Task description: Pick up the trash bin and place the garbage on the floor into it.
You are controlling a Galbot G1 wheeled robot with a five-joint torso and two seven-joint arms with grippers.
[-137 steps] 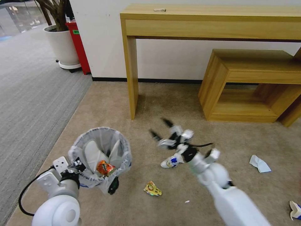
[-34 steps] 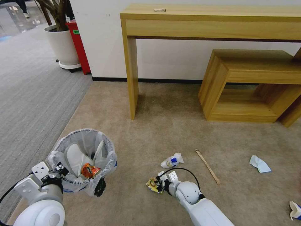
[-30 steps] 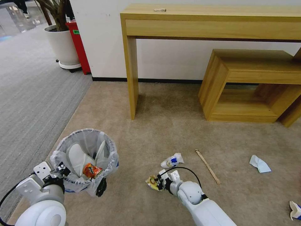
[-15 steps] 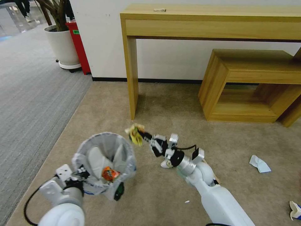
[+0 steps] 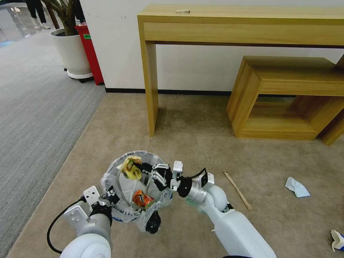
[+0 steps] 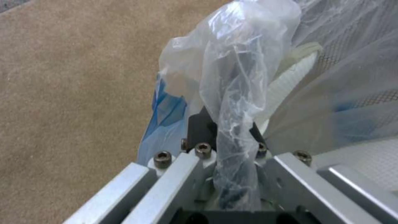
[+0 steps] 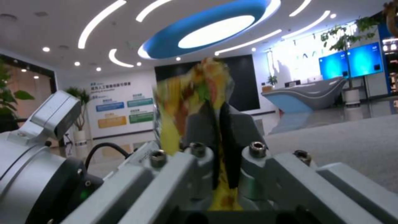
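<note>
wrapper pinched in our right gripper over trash bin mouth, ready to drop – left gripper clamps liner at rim, holding bin up.

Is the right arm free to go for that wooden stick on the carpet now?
Probably not yet: the right gripper is shut on a yellow wrapper over the bin. The stick itself lies unobstructed beside that arm.

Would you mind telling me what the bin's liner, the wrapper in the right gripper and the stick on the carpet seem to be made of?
The liner: thin translucent plastic film, crinkled and glossy. The wrapper, pinched in the right gripper over the trash bin: probably printed plastic or foil, crumpled, yellow. The stick: apparently bare, matte, pale wood.
</note>
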